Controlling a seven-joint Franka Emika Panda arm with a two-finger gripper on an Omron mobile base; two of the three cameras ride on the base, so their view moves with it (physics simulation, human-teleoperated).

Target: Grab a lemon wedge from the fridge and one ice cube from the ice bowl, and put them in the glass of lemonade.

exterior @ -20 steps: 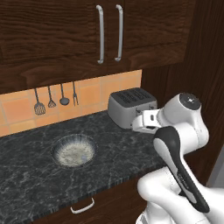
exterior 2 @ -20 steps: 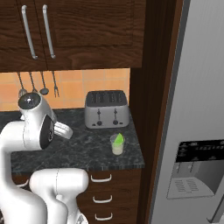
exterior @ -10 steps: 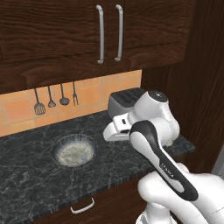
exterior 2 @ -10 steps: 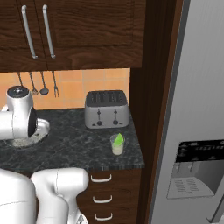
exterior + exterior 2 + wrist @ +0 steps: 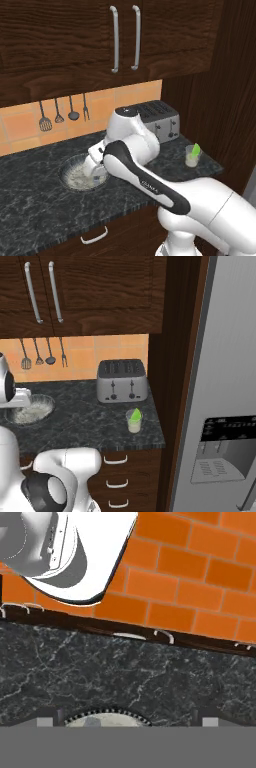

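The fridge (image 5: 220, 381) stands at the right, grey, with its black dispenser panel low on the door. Dark wooden cabinets (image 5: 75, 45) hang above the counter (image 5: 30, 200), which is black marble with an orange tile wall behind. The white arm (image 5: 145, 170) bends to the left over the counter. A silver toaster (image 5: 121, 381) stands at the far side, near the wall. The ice bowl (image 5: 71, 172) sits on the left part of the counter, and the hand (image 5: 97, 167) is just above its right side, partly hidden by the arm; its fingers (image 5: 46, 721) stand wide apart and hold nothing. The glass (image 5: 133, 421) stands near the right end of the counter, in front of the toaster. The lemon wedge (image 5: 135, 415) is already in the glass, at the top.
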